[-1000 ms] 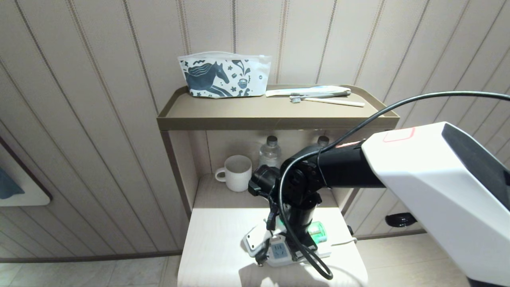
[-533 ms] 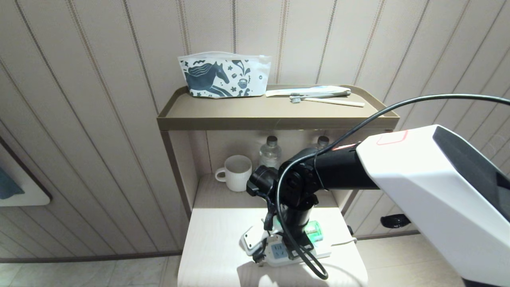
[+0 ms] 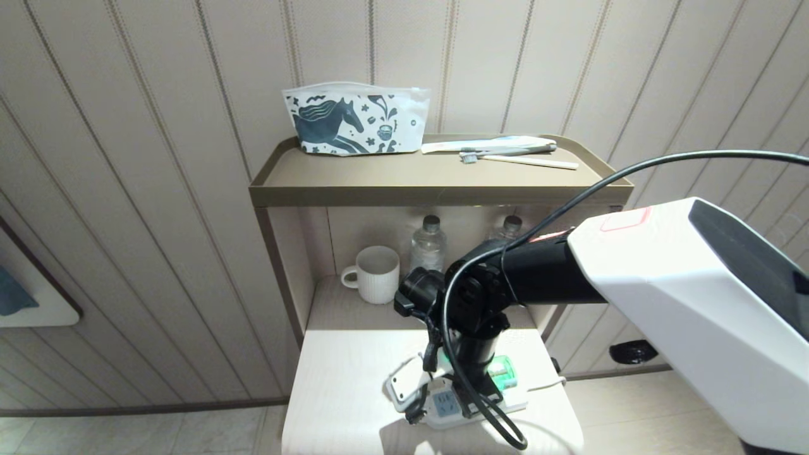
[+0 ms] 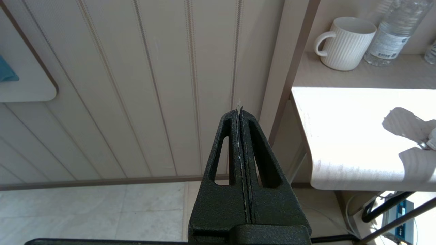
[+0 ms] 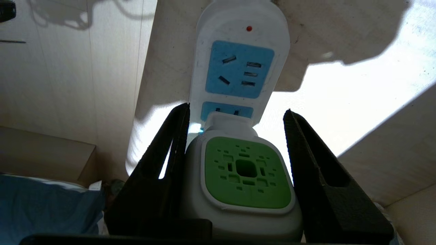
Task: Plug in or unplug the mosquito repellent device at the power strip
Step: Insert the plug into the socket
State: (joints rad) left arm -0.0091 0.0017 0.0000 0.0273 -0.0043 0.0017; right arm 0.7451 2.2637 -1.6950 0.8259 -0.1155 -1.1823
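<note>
On the small white table [image 3: 341,392] lies the white power strip [image 3: 445,402] [image 5: 238,41] with light-blue socket faces. The mosquito repellent device [image 5: 245,170], white with a green face, is plugged into the strip. Its green bottle [image 3: 504,371] shows beside my right wrist. My right gripper [image 5: 236,108] reaches down from above and is shut on the device's white head, one black finger on each side. In the head view the wrist hides the fingers. My left gripper [image 4: 239,110] hangs shut and empty off the table's left side, over the floor.
A white ribbed mug [image 3: 376,275] and two clear water bottles [image 3: 428,243] stand on the shelf behind the table. On the top shelf [image 3: 442,189] are a horse-print pouch [image 3: 354,120] and a toothbrush [image 3: 524,159]. The strip's thin cord [image 3: 547,383] runs off the table's right edge.
My right wrist has dipped slightly lower over the strip; the device and strip have shifted a little with it. The grip is the same. The left arm has not moved.
</note>
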